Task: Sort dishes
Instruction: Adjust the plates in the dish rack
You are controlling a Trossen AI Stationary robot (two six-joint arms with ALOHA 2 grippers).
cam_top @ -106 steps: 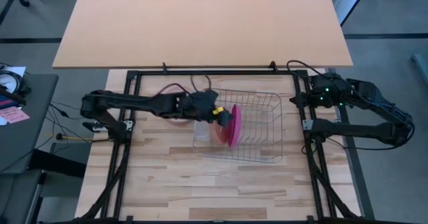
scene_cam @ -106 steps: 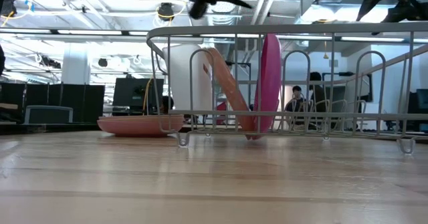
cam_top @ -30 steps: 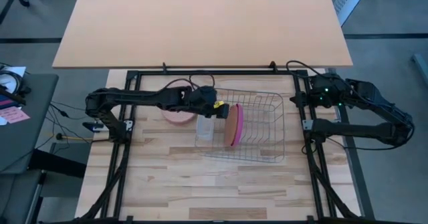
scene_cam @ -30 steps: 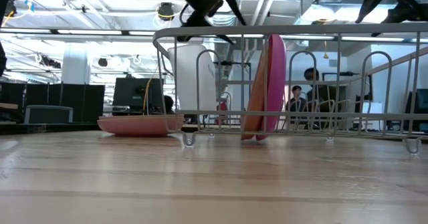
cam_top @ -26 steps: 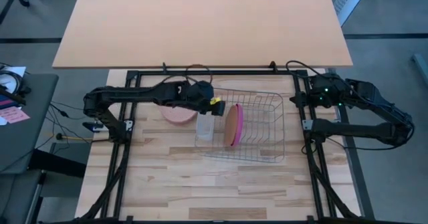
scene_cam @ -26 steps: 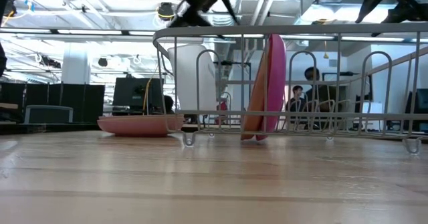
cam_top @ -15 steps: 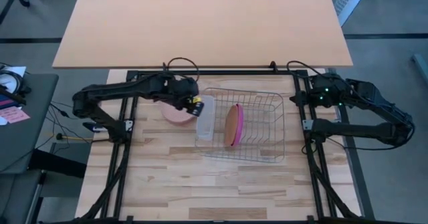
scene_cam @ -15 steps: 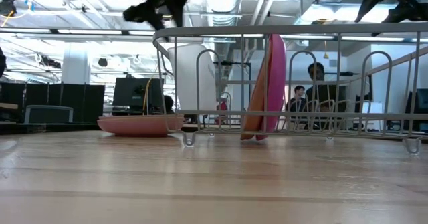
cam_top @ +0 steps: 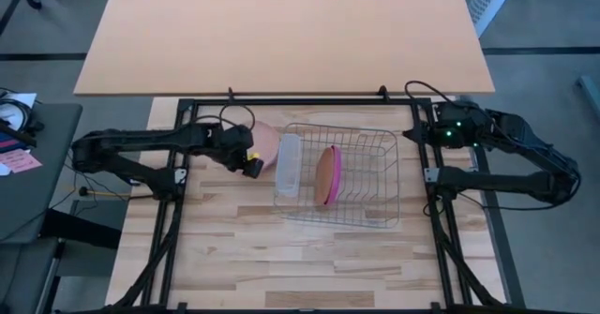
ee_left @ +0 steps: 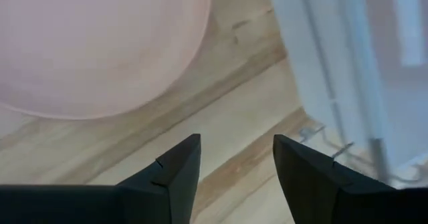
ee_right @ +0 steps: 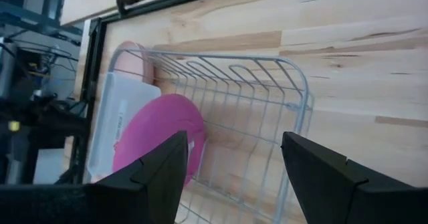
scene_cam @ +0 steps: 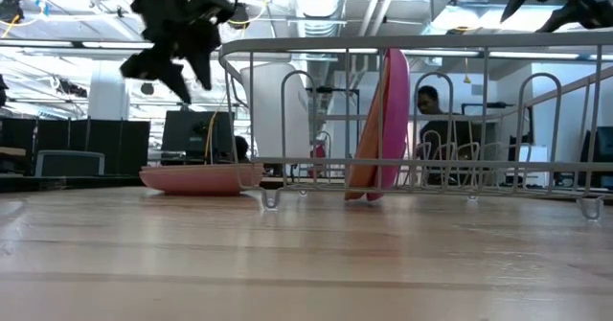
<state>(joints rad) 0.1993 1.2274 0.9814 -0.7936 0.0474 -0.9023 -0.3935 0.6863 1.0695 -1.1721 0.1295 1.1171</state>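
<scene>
Two dishes stand on edge in the silver wire rack [cam_top: 361, 178]: an orange-tan plate [cam_top: 323, 171] leaning against a magenta plate [cam_top: 334, 181]. In the low view the pair [scene_cam: 385, 120] is nearly upright. Pale pink plates [cam_top: 267, 141] lie flat on the table left of the rack and take up the upper left of the left wrist view [ee_left: 100, 43]. My left gripper [ee_left: 234, 170] hangs open above the bare wood by those plates' near edge, holding nothing. My right gripper [ee_right: 234, 164] waits open high over the table's far right corner, looking down on the rack.
A translucent white tray [cam_top: 288, 164] stands along the rack's left end, inside the rack and beside the pink plates. A black frame [cam_top: 281, 99] runs along the table's far edge. People sit in the room behind [scene_cam: 431, 101]. Bare wood [cam_top: 309, 267] stretches toward the near edge.
My left gripper has gone from above the rack's left end toward the table's left edge and downward, past the white tray, and now hangs beside the pink plates. It has stayed open and carried nothing. The orange-tan plate in the rack has come nearly upright against the magenta one.
</scene>
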